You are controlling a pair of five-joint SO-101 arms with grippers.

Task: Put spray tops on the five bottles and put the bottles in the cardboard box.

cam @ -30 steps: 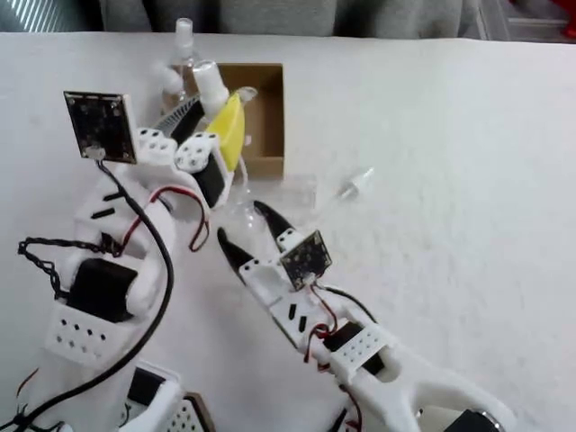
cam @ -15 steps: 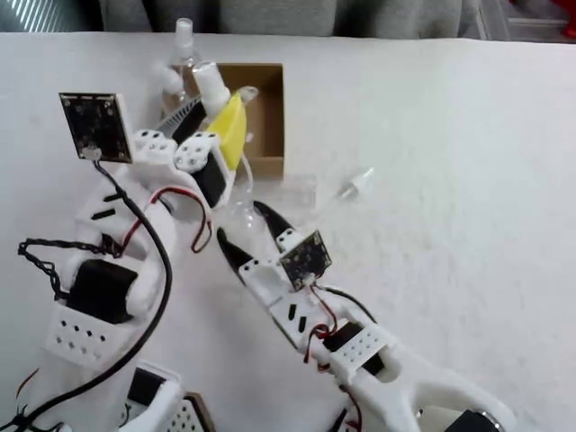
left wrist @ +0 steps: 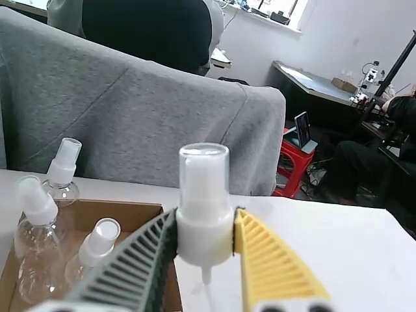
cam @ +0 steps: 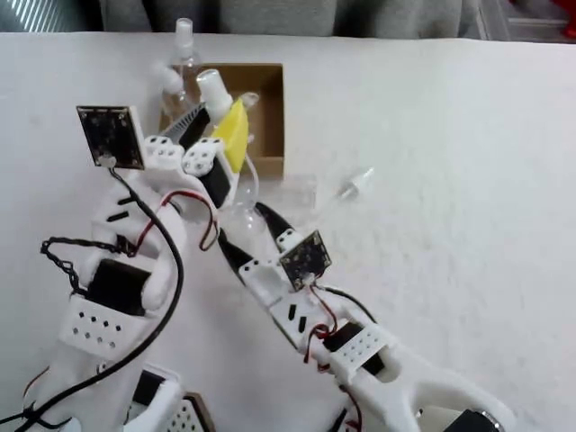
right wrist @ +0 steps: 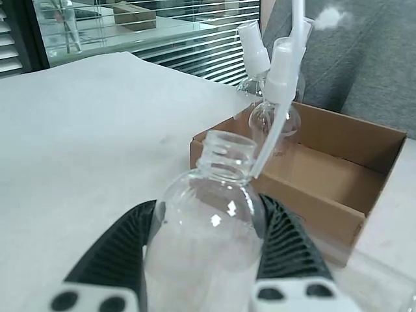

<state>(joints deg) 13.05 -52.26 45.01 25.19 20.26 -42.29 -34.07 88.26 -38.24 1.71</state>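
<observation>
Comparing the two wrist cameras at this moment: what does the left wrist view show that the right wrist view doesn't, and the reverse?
Left wrist view: the spray top, its head clamped in the left gripper, and a grey seat back beyond the table.
Right wrist view: the open-necked bottle held in the right gripper, the dip tube slanting down to its neck, and window blinds.
Both: the cardboard box and capped bottles at it.

Uncapped clear bottle under spray top
</observation>
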